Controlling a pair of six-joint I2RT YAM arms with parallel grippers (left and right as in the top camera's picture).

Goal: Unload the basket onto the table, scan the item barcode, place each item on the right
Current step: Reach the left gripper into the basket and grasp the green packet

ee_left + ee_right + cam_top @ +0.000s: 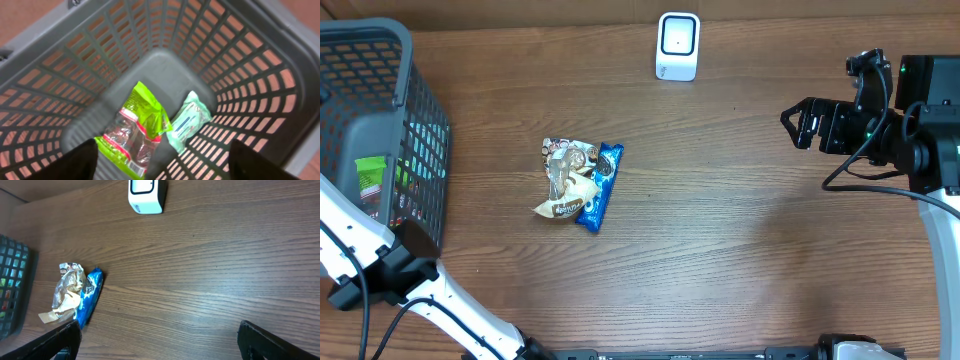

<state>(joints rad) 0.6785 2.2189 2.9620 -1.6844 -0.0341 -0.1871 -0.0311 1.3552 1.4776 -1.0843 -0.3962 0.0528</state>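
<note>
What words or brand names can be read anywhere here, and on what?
None can be read for sure.
Brown wrapper: print too small.
Blue packet: print blurred.
Green packet in the basket: label blurred.
Pale packet: blue marks, unreadable.
White scanner: no legible marking.

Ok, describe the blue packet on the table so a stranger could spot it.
Out from the grey mesh basket, near the middle of the wooden table, two wrappers lie together. The blue packet is the one farther from the basket: long, narrow and glossy blue, against a crumpled cream-and-brown wrapper.
</note>
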